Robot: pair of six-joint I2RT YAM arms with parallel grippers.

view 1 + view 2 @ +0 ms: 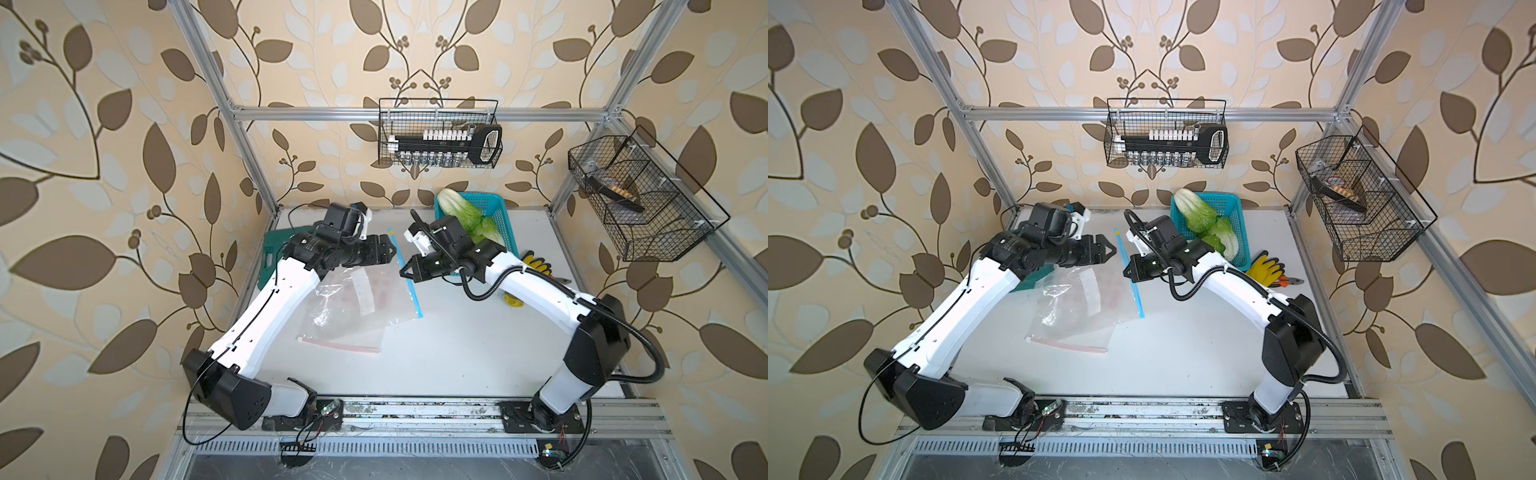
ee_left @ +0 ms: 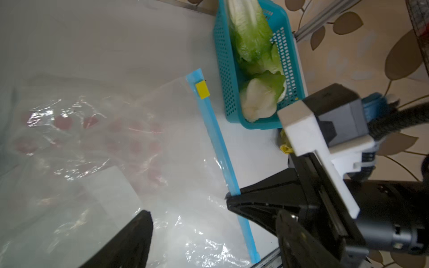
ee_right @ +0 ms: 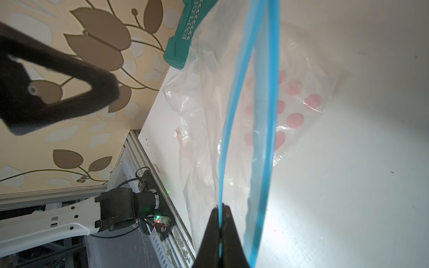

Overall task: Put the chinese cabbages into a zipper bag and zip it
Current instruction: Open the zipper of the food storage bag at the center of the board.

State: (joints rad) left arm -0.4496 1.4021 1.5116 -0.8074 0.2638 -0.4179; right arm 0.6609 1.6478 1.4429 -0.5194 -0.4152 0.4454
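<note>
Two tools: right tool [image 3: 221, 207] clamps zipper bag [image 1: 353, 299] rim; left tool [image 1: 390, 249] apparently spread.

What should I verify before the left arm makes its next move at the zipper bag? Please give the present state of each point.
1. Right gripper shut on one lip of the blue zip strip: ok.
2. Zipper bag mouth parted, seen from the right wrist: ok.
3. Left gripper open and empty: ok.
4. Second lip held: not ok.
5. Chinese cabbages lie uncovered in the teal basket: ok.
6. Pink-zip bag underneath not caught: cannot tell.
</note>
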